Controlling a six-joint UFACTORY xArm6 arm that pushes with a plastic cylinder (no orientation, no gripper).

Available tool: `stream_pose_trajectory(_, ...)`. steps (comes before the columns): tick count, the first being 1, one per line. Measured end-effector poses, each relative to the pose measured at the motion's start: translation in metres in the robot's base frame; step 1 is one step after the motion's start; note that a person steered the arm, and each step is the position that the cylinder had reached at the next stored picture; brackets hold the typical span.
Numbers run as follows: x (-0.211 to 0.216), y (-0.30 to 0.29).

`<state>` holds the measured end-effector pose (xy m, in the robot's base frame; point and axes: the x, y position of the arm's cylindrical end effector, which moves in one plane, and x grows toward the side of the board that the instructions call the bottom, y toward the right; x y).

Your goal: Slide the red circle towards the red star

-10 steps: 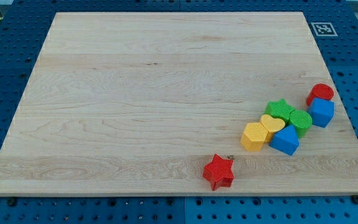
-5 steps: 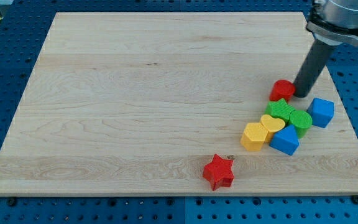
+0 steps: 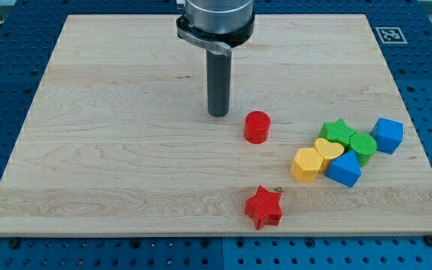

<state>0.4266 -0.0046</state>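
With no jaws to open or close, my tip (image 3: 218, 114) stands just up-left of the red circle (image 3: 257, 127), which lies above the red star (image 3: 264, 207); pushing from this side risks driving it right, past the star.

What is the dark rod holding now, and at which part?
Nothing. My tip stands apart from the red circle, up and to its left in the view.

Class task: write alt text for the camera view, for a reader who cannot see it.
A dark rod's tip rests on a wooden board, just left of and slightly above a red circle. A red star lies below the circle, near the board's bottom edge. Yellow, green and blue blocks cluster at the view's right.
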Motion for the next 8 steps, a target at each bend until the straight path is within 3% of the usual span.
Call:
stream_pose_trajectory(1,-0.045,0.012)
stream_pose_trajectory(3,0.002,0.057)
stream_pose_trajectory(6,0.066,0.057)
stream_pose_trajectory(8,0.080,0.061)
